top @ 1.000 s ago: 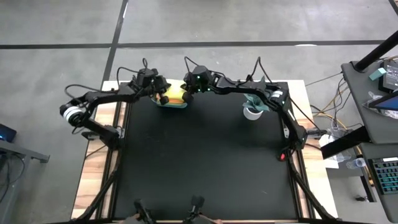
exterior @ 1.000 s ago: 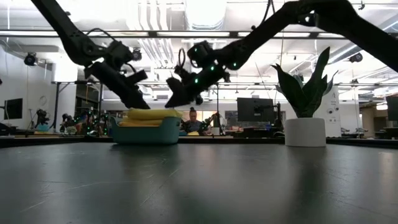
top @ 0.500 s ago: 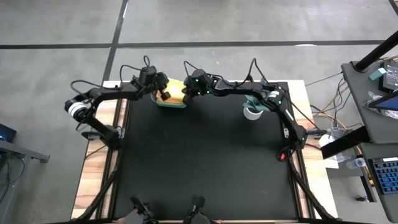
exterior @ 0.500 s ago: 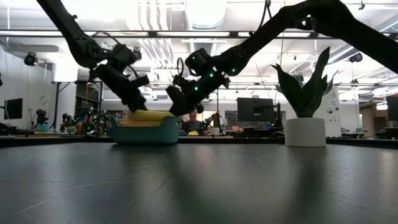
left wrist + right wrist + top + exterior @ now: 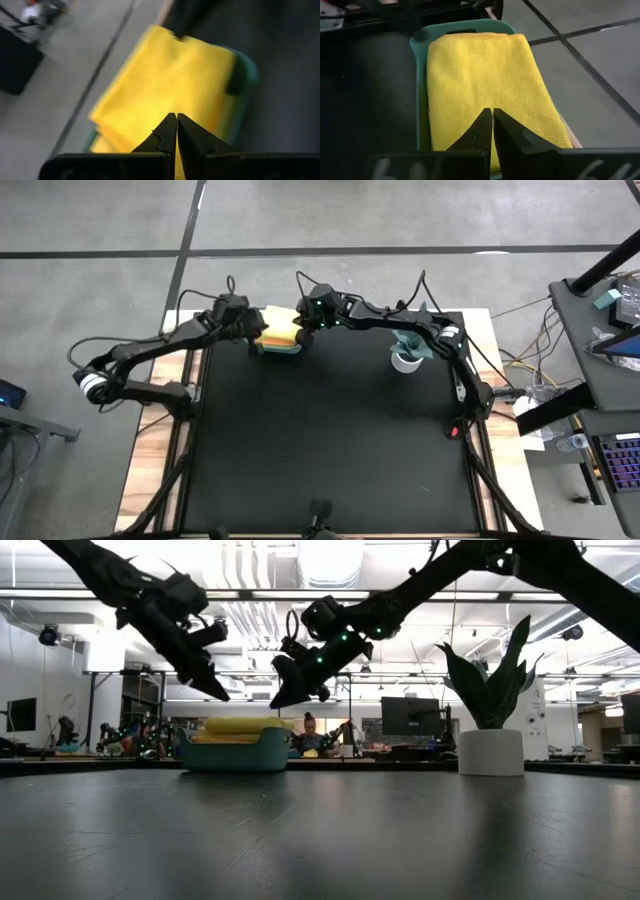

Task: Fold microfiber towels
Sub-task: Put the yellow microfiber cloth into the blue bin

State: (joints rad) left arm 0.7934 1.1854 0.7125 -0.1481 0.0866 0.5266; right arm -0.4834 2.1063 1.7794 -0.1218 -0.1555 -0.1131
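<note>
Yellow microfiber towels (image 5: 280, 330) lie stacked in the teal bin (image 5: 232, 754), upper centre; left gripper (image 5: 215, 692) and right gripper (image 5: 279, 700) hover above, fingers together, empty.

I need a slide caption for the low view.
Both shut grippers, left and right, hover above yellow towels in the bin.

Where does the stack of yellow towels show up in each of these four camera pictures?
High view: yellow towels at the table's far edge, between both arms.
Low view: the towels left of centre, heaped above the rim.
Left wrist view: towels fill the middle.
Right wrist view: towels fill the middle.
Shared landmark: the teal bin holding them.
</note>
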